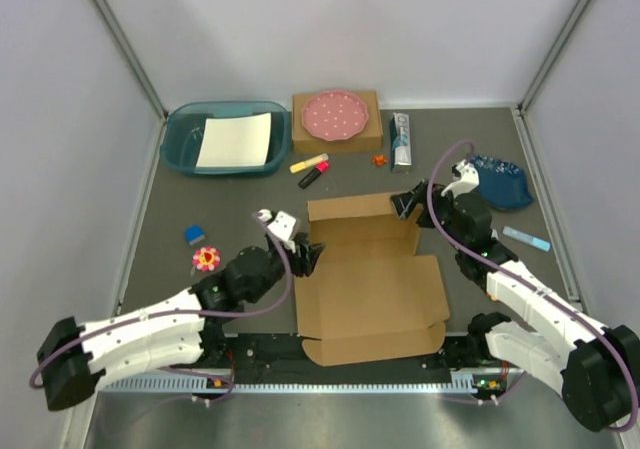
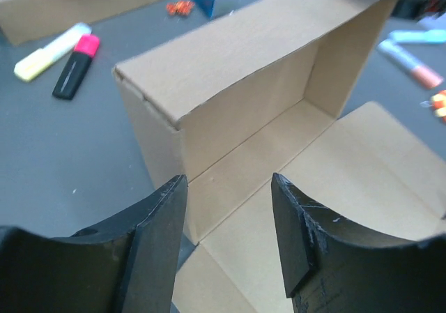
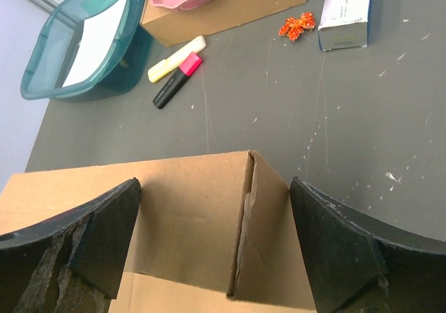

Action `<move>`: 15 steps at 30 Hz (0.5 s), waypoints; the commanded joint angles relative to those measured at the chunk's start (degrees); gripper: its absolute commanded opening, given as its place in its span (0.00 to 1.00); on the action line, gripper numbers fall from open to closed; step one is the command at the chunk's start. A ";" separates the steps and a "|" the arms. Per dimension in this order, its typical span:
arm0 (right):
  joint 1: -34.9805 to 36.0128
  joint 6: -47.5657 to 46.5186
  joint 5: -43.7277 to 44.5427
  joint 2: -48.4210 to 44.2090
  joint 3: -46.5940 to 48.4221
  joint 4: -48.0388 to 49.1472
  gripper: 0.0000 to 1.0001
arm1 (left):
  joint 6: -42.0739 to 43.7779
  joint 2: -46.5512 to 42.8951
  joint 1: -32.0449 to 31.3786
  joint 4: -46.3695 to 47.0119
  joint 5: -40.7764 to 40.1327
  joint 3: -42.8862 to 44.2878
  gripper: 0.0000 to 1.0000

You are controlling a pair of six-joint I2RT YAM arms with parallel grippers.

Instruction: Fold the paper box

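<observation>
The paper box [image 1: 370, 289] lies in the middle of the table, a brown cardboard sheet with its far wall and two short side walls standing and a wide flap flat toward me. My left gripper [image 1: 306, 256] is open at the box's left side wall; in the left wrist view the left gripper [image 2: 228, 219] has the wall's near end and the box [image 2: 244, 62] floor between its fingers. My right gripper [image 1: 408, 205] is open at the far right corner; in the right wrist view the right gripper [image 3: 216, 240] straddles that corner of the box [image 3: 174, 208]. Neither holds anything.
At the back stand a teal bin [image 1: 180, 144] with white paper and a smaller brown box [image 1: 336, 139] bearing a pink dotted plate. Yellow and pink highlighters [image 1: 311, 170], a toothpaste box [image 1: 401, 139], a blue bag [image 1: 500, 181], a light blue marker [image 1: 526, 239] and a flower toy [image 1: 206, 259] lie around.
</observation>
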 commanded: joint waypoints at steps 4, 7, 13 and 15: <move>-0.44 -3.32 1.14 0.96 -0.76 -4.04 0.87 | 1.24 -8.83 -0.39 -5.43 6.21 1.58 0.57; -0.44 -3.32 1.14 0.69 -1.38 -3.95 0.87 | -3.30 -9.53 -0.39 -6.84 2.01 2.28 0.58; -0.52 -3.67 -0.71 -1.94 -3.05 -4.03 0.86 | -8.95 -15.77 1.28 -1.23 -7.95 0.35 0.74; -0.44 -4.11 -0.71 -3.52 -3.49 -5.00 0.86 | -9.83 -17.62 3.65 4.20 -5.32 -0.09 0.78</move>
